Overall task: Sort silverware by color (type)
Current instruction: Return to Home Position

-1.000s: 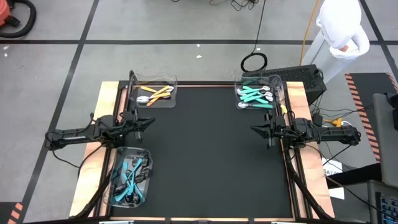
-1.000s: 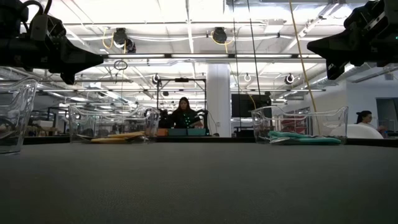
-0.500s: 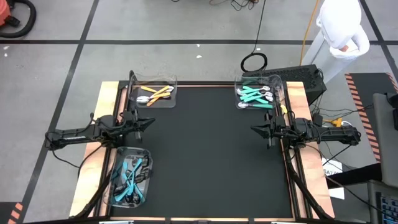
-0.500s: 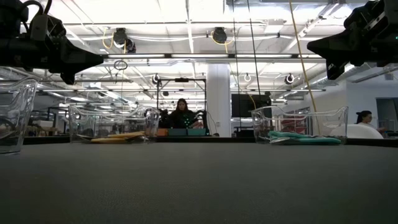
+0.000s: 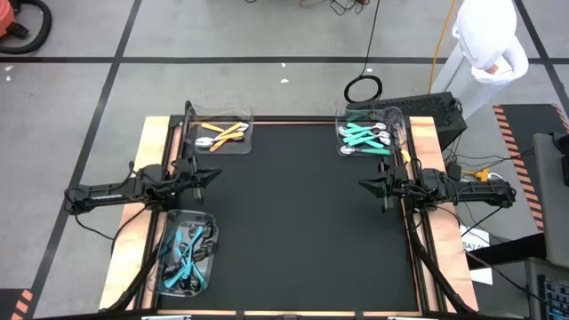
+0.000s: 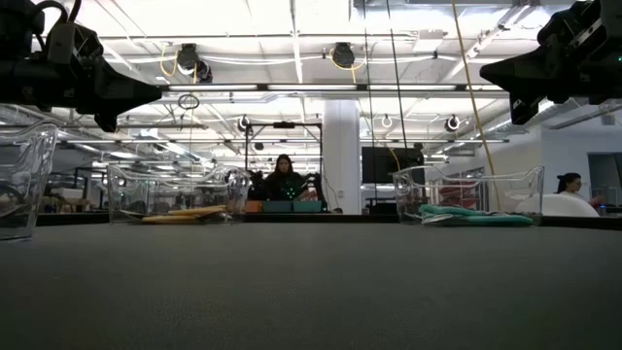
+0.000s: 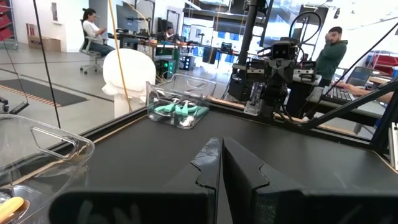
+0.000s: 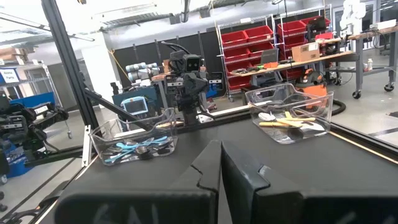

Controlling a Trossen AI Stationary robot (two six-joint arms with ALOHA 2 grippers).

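The silverware lies sorted in three clear bins on the black mat. Orange-handled pieces [image 5: 224, 134] fill the far-left bin, teal-handled ones with silver heads [image 5: 363, 137] the far-right bin, and teal-handled ones with dark heads [image 5: 185, 251] the near-left bin. My left gripper [image 5: 219, 174] hovers shut and level at the mat's left edge, between the two left bins. My right gripper [image 5: 361, 184] hovers shut and level at the mat's right edge, just nearer than the far-right bin. Both hold nothing.
The black mat [image 5: 302, 213] stretches between the two grippers. Wooden table borders [image 5: 427, 133] flank it. A white object stands beyond the far right corner; people show in the room behind.
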